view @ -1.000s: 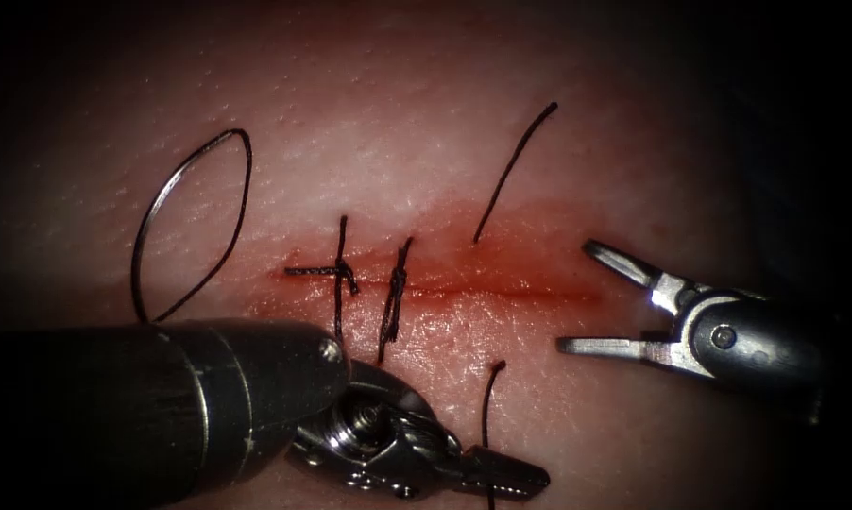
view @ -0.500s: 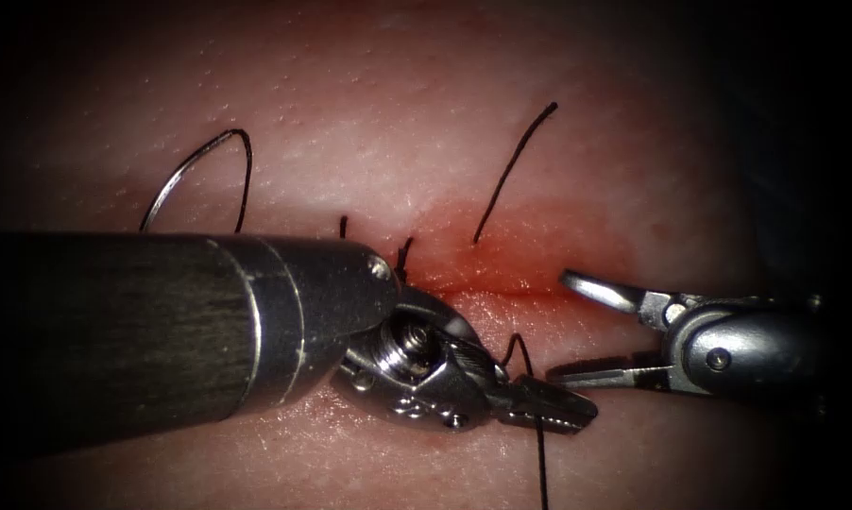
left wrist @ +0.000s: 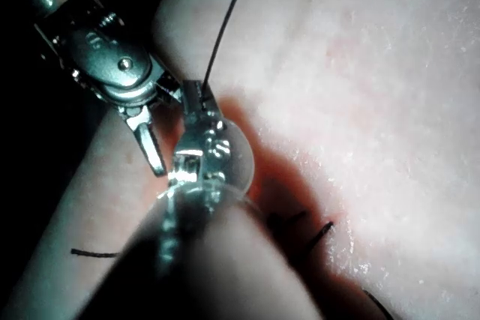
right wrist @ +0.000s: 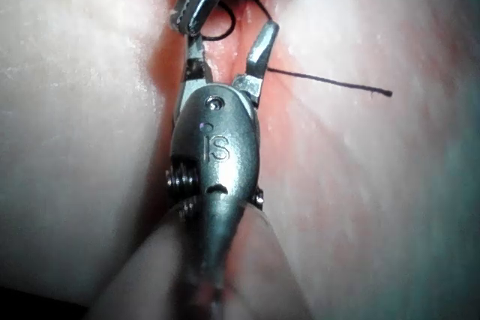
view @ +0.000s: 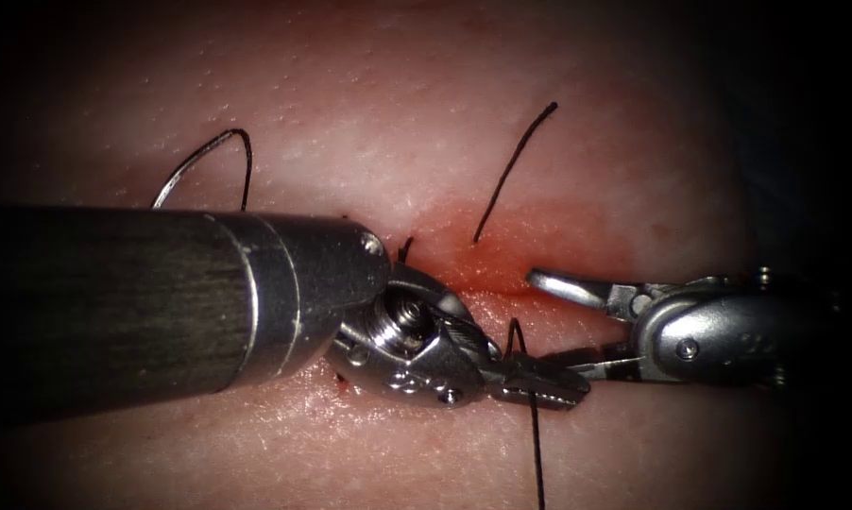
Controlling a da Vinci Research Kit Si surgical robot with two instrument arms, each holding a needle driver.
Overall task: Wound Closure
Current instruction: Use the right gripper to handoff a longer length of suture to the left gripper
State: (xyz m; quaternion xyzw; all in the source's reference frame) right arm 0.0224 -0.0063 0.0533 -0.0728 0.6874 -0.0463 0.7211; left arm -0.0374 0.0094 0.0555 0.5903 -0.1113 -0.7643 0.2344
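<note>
Pink tissue (view: 558,142) below: my left pincer (view: 539,380) grips thread (view: 536,444), right pincer (view: 563,321) wide and empty, needle (view: 199,156) lying loose left of the cut.

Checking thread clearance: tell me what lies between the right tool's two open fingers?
In the endoscope view, bare reddened tissue; the left tool, shut on the thin black thread, meets the right tool's lower finger.

The left arm's steel end effector (view: 539,380), clamped on the thin black thread (view: 536,444), has swung up across the cut; the right arm's open steel end effector (view: 563,321) has closed in beside it.
</note>
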